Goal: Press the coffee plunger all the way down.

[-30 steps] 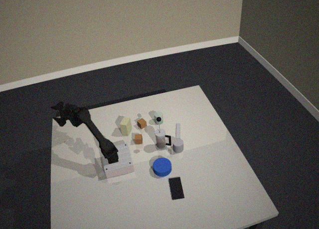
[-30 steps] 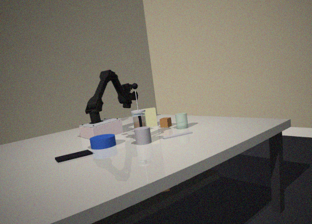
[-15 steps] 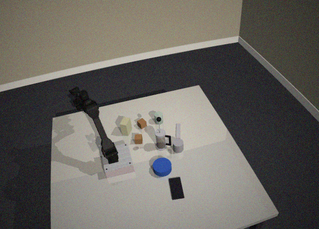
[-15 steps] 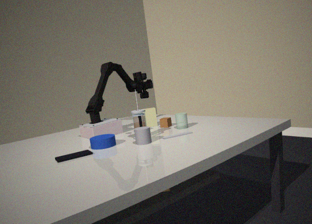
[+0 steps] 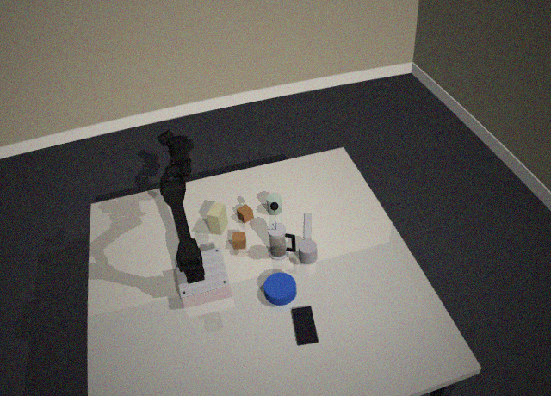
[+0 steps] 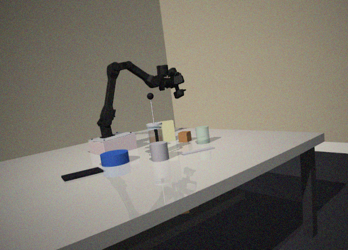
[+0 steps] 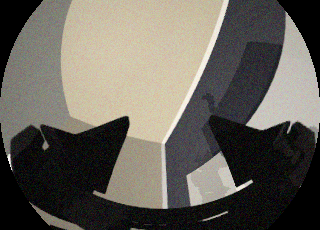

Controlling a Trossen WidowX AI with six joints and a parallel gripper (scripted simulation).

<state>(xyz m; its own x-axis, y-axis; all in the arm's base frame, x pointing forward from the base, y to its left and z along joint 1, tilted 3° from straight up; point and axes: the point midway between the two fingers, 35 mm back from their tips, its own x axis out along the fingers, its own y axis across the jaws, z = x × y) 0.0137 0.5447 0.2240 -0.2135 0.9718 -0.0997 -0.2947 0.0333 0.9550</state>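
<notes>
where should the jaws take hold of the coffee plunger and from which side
Close on the black knob from above. It tops a thin upright rod standing high over the press, so a straight-down push should avoid tipping it. The gripper is open and empty, off to one side of the knob.

Matte black jointed arm (image 6: 131,69); pale pinkish box base (image 6: 112,142) with dark screws

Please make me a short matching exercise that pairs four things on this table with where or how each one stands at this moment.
Things:
1. plunger knob
2. gripper
3. blue cylinder
4. black slab

States:
A. lying flat near the table's front edge
B. open, holding nothing, up in the air
C. raised high on its rod above the press
D. standing between the slab and the grey cylinder

Pairs: 1-C, 2-B, 3-D, 4-A
</notes>
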